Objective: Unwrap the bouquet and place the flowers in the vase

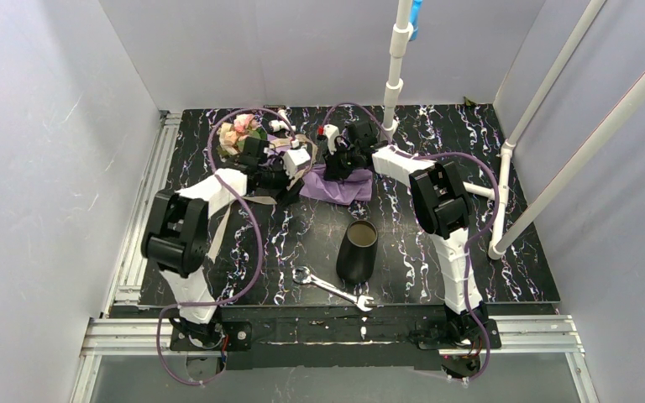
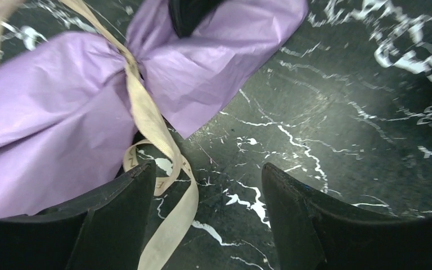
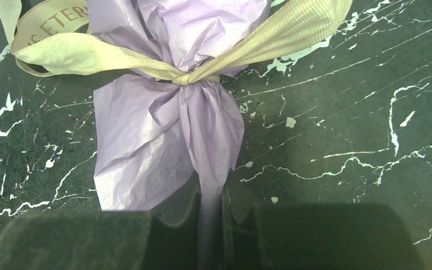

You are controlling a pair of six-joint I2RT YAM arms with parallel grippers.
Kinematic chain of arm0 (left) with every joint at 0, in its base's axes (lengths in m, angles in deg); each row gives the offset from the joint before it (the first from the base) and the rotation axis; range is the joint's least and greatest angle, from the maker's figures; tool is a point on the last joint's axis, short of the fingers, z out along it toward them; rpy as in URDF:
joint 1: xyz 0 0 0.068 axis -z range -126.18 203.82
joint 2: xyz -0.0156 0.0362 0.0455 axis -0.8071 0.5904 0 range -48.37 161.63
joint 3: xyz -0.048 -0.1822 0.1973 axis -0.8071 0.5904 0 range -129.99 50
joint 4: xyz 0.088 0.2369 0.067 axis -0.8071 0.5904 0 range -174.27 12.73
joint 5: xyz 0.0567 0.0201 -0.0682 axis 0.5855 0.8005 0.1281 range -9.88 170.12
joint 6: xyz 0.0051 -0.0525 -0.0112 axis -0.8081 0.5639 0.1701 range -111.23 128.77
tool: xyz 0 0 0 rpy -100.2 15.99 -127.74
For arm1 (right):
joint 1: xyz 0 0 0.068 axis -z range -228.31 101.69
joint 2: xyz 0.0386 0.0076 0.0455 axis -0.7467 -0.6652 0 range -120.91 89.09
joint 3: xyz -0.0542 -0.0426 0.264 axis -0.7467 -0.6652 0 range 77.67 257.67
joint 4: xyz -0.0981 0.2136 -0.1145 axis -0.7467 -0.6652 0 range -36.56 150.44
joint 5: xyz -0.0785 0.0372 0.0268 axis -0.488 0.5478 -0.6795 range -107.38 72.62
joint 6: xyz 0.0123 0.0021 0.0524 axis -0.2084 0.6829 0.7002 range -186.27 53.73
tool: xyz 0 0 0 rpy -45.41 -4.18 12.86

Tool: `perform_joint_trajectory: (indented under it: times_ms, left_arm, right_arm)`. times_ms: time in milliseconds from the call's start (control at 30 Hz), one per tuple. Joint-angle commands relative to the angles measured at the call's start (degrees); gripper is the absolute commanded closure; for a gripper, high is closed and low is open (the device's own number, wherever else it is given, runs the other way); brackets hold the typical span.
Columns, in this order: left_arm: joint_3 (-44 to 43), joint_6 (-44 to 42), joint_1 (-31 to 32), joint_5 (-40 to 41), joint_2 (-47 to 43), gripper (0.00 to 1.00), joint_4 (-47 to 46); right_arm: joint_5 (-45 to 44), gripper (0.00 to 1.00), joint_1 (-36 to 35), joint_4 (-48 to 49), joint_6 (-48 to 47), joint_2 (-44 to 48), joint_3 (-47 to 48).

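Observation:
The bouquet lies at the back of the table, its flowers [image 1: 237, 133] pointing far left and its purple paper [image 1: 346, 190] spread towards the middle. A beige ribbon [image 3: 62, 53] is still knotted round the paper's neck [image 3: 187, 79]. My right gripper [image 3: 209, 209] is shut on the paper's twisted tail below the knot. My left gripper [image 2: 208, 169] stands open clear of the tabletop beside the paper [image 2: 50, 112]. One loose ribbon end [image 2: 171, 185] runs between its fingers, close to the left one, and is not pinched. The black vase [image 1: 358, 250] stands upright nearer the front, apart from both grippers.
A silver wrench [image 1: 333, 288] lies in front of the vase near the table's front edge. A white pipe post [image 1: 395, 75] rises behind the right gripper, and more pipes slant along the right side [image 1: 504, 193]. Grey walls close off the left and back.

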Motion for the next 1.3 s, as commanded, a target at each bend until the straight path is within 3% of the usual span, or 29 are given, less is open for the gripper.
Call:
perform_joint_trajectory:
  times_ms: [0,133,233,300,433,767,867,1000,1133,1200,1267]
  left_arm:
    - [-2.48,-0.74,1.17,7.09,4.66,0.32,-2.72]
    - [-3.15,0.09,2.39,10.83,7.92,0.39,-2.88]
    - [-3.89,2.1,2.78,9.29,7.02,0.71,-2.45]
    - [-5.06,3.64,2.72,7.4,5.3,1.0,-1.97]
    - [-9.19,9.0,2.36,5.74,1.8,1.0,-3.33]
    - [-30.28,27.1,-1.08,0.37,2.78,1.0,-6.45]
    - [-30.46,28.62,-1.87,-1.08,2.72,1.0,-4.32]
    - [-23.9,27.96,-4.08,-1.32,0.18,1.0,-3.4]
    - [-17.44,21.63,-6.89,-2.61,-2.17,1.0,1.83]
    - [-13.16,12.2,-7.63,-6.74,-4.42,1.0,8.23]
    - [-11.1,-2.93,-7.53,-12.61,-5.18,1.0,20.36]
  right_arm:
    - [-2.93,0.99,0.39,-7.82,0.19,-2.91,-2.83]
    - [-2.98,0.99,0.37,-7.86,-0.02,-2.9,-3.03]
    - [-3.37,0.99,0.34,-7.91,-0.04,-3.11,-2.99]
    - [-3.63,0.99,0.36,-7.91,-0.04,-3.12,-3.09]
    - [-4.4,0.99,0.37,-7.95,-0.36,-3.04,-3.44]
    - [-4.83,0.99,0.35,-7.97,-0.48,-3.12,-3.72]
    - [-4.72,0.99,0.32,-8.02,-0.4,-3.21,-3.72]
    - [-4.8,0.99,0.35,-7.74,-0.31,-3.21,-3.64]
    - [-4.96,0.99,0.34,-7.56,-0.06,-3.21,-3.52]
    - [-4.91,0.99,0.39,-7.49,-0.01,-3.17,-3.39]
    - [-4.51,0.99,0.39,-7.54,0.05,-3.13,-3.29]
